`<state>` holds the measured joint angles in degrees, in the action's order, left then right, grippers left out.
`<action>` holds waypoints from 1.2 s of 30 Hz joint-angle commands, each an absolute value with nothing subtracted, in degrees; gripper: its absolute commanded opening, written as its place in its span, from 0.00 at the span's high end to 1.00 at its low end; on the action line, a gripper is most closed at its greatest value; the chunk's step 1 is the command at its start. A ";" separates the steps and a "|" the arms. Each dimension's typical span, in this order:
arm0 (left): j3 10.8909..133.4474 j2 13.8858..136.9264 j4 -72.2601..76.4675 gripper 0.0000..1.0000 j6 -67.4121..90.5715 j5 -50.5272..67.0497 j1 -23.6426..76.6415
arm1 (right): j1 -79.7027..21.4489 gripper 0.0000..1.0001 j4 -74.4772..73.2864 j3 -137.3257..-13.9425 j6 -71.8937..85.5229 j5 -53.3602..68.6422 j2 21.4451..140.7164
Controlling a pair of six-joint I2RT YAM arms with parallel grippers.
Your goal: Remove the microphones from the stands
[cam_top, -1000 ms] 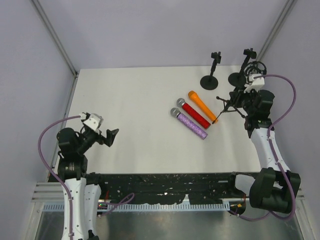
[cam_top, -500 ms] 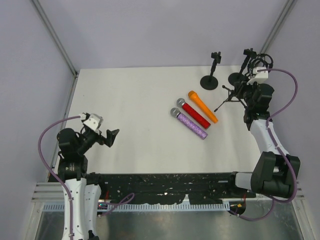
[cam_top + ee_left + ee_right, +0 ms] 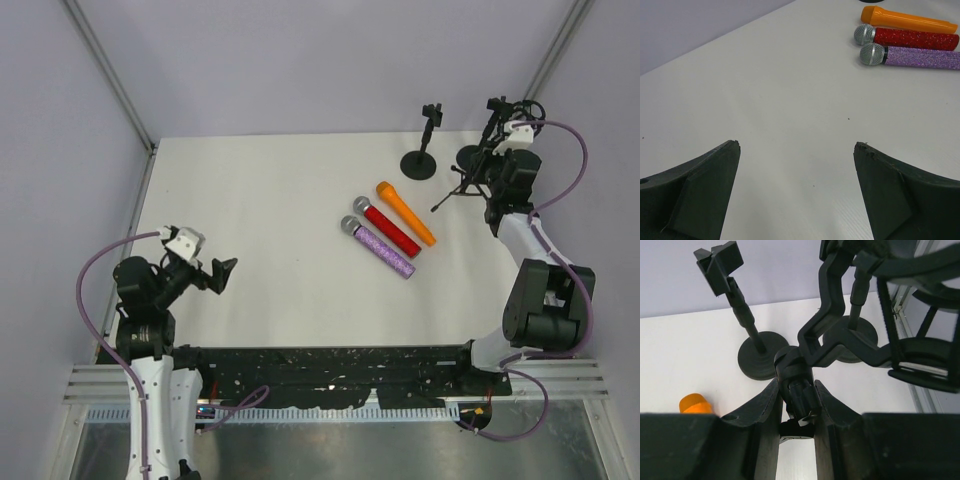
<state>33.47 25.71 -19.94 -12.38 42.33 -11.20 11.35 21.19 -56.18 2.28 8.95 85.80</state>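
Three microphones lie side by side on the white table: orange [image 3: 405, 212], red [image 3: 390, 230] and purple [image 3: 378, 246]. They also show in the left wrist view, orange [image 3: 910, 19], red [image 3: 912, 38], purple [image 3: 915, 56]. My right gripper [image 3: 488, 182] is shut on the stem of a black tripod stand [image 3: 456, 194] with a ring mount [image 3: 920, 355], held off the table at the back right. In the right wrist view the fingers [image 3: 832, 405] clamp the stem [image 3: 796, 377]. No microphone sits in that mount. My left gripper [image 3: 222, 272] is open and empty at the near left, and its own view [image 3: 796, 145] shows the same.
Two black round-base stands with empty clips stand at the back right, one [image 3: 419, 163] to the left of the other [image 3: 470, 157]. They are just beyond the held stand [image 3: 757, 357]. The enclosure's wall and frame post run close on the right.
My right gripper has carried the black tripod stand toward the back right, closer to the two round-base stands. The left arm and the three microphones have not moved.
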 commanded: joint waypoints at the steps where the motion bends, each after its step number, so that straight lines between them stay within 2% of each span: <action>1: 33.31 25.84 -17.67 0.00 -11.43 43.77 -12.13 | 11.43 0.95 27.60 -62.31 3.25 6.94 87.44; 16: 33.40 27.07 -17.05 0.00 -10.02 45.17 -14.59 | 11.34 0.95 42.80 -58.19 -3.16 12.83 96.67; 30: 32.78 27.16 -16.17 0.01 -10.11 45.35 -14.85 | 11.42 0.95 40.96 -57.22 -1.93 13.45 99.67; 32: 32.78 26.98 -16.26 0.00 -10.02 45.35 -14.85 | 11.43 0.93 39.73 -57.65 -2.20 14.15 99.93; 36: 32.87 26.89 -16.35 0.00 -10.11 45.35 -14.85 | 11.43 0.82 34.29 -60.20 -2.29 15.38 100.46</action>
